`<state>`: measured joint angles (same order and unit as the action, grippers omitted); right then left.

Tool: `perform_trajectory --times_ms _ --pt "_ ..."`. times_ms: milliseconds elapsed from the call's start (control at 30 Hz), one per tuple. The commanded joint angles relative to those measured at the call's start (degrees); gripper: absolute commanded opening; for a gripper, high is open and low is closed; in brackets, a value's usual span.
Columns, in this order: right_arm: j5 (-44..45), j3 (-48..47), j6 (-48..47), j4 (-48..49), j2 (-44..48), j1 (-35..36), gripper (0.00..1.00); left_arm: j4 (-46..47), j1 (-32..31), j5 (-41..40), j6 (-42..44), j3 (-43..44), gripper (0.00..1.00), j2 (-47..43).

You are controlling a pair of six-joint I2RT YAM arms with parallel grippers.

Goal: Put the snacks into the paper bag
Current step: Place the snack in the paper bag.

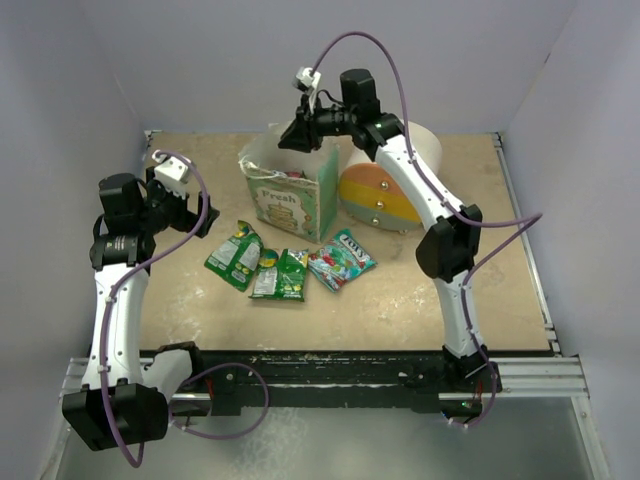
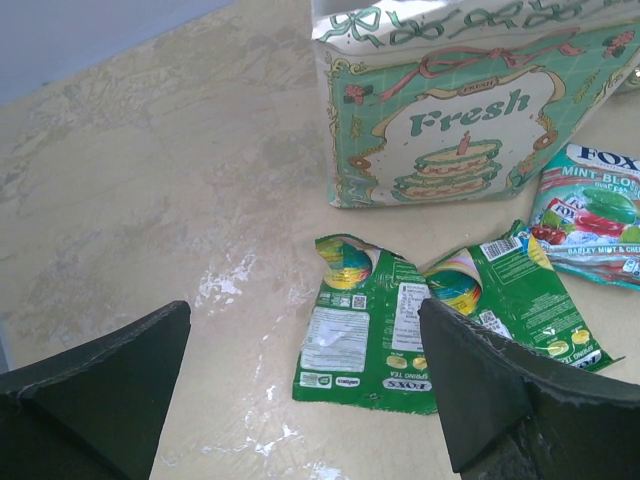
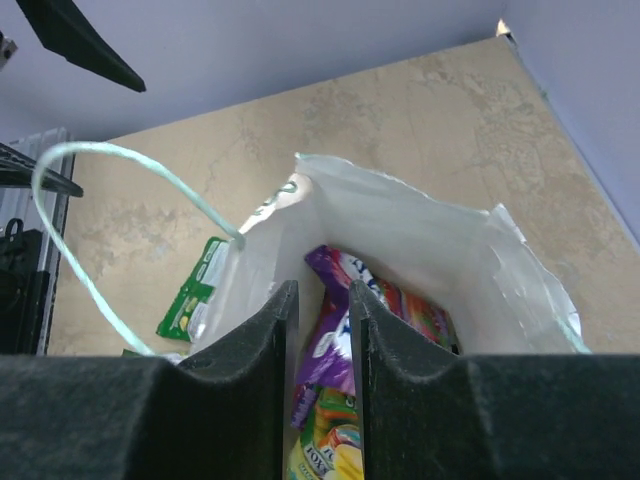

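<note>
Snacks [image 1: 285, 268] lie flat by the paper bag [image 2: 450, 110]; the wide-open left gripper [image 2: 305, 315] should straddle one green packet [image 2: 355, 335] squarely. Right gripper [image 3: 323, 292]: empty.

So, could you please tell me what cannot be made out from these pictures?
1. Bag contents: in the top view the right gripper covers the paper bag's mouth; in the right wrist view its fingers hide the lower packets.
2. Drawer unit: partly behind the right arm, top view.
3. Red-and-teal packet: cut by the left wrist view's right edge.
</note>
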<state>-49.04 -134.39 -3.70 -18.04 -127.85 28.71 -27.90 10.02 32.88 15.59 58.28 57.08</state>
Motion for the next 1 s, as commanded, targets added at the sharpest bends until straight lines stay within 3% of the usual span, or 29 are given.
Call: perform_trajectory --times_ms 0,467,967 --pt "-1.32 0.32 -0.94 1.24 4.90 0.03 0.30 1.80 0.29 1.69 0.64 0.75 0.99 -1.27" --pt "3.05 4.81 -7.67 -7.02 14.63 0.03 0.36 1.71 0.31 0.86 1.80 0.39 0.99 -1.56" --pt "15.74 39.59 -23.30 -14.89 41.31 0.02 0.59 4.02 0.40 -3.01 -0.12 -0.67 0.99 -3.99"
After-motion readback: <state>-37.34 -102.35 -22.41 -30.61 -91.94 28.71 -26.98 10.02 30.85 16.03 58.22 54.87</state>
